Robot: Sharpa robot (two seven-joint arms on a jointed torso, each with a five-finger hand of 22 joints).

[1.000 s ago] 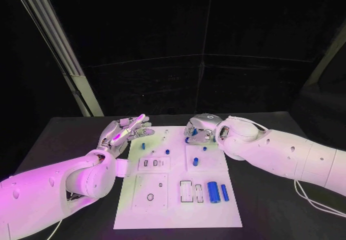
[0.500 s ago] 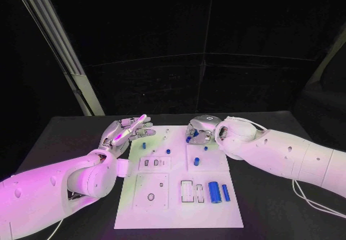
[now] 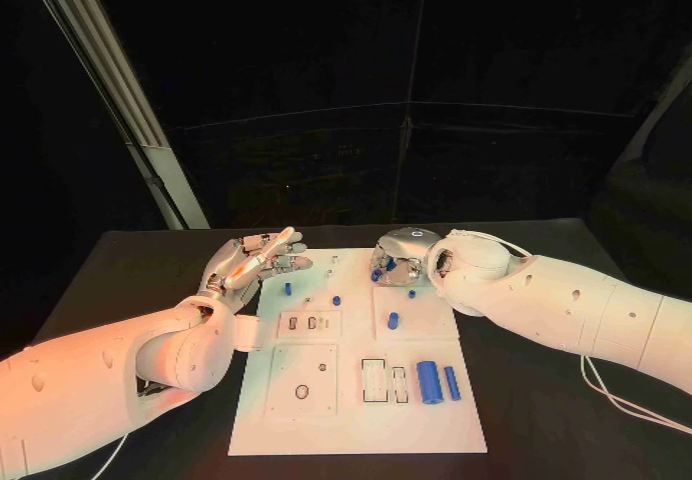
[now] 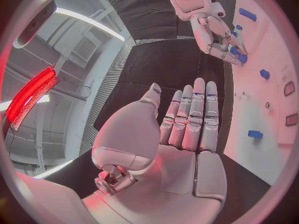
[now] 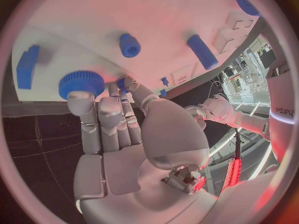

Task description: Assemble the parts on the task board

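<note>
far end of the white rectangular task board [image 3: 353, 410]: pretty crowded, silver right hand [image 3: 400, 256] sits over the top edge by small blue plastic parts [image 3: 391, 321] | left side: silver left hand [image 3: 257, 258] raised, fingers [image 4: 194, 115] straight, just off the board | near end: open black desk [image 3: 548, 420] both sides

We can make out one piece of lettering: in the right wrist view, dark letters on the white body [image 5: 283, 109] at the circle's edge appear mirrored or turned and seem to read "sharpa". We find no other readable text, number or sign on the task board [image 3: 356, 420], the parts or the counter [image 3: 144, 270].
</note>
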